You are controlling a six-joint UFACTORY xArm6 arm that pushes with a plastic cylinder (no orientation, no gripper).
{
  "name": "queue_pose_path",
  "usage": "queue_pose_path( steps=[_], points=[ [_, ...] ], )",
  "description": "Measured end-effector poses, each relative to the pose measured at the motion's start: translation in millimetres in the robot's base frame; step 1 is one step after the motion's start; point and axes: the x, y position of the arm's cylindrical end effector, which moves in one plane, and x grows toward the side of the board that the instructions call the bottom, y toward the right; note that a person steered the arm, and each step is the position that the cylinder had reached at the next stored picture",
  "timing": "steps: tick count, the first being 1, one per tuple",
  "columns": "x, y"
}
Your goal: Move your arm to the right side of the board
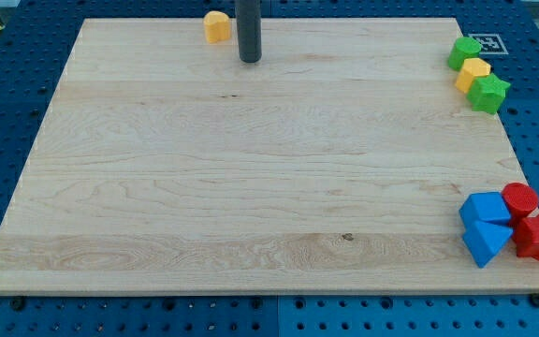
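Clawless, the arm ends in a bare rod with nothing to clench or release, and my tip (250, 60) rests near the view's top, left of centre, just beside an orange block (216, 26). Open counter (251, 187) stretches rightward from it. Its goal, the right edge, holds a green block (463, 51), a yellow block (473, 73), a green star block (488, 93), and lower down blue blocks (485, 229) and red blocks (530, 223).
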Motion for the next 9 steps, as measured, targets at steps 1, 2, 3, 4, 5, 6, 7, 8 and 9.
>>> queue_pose_path(
  steps=[1, 2, 3, 4, 5, 6, 7, 8, 9],
  points=[
    [0.0, 0.0],
    [4.7, 22.5],
    [26.3, 45.8],
    [49.3, 51.9],
    [73.4, 72.1],
    [87.9, 117.8],
    [98.4, 142.6],
    [108.3, 187.8],
    [121.2, 225.0]
  ],
)
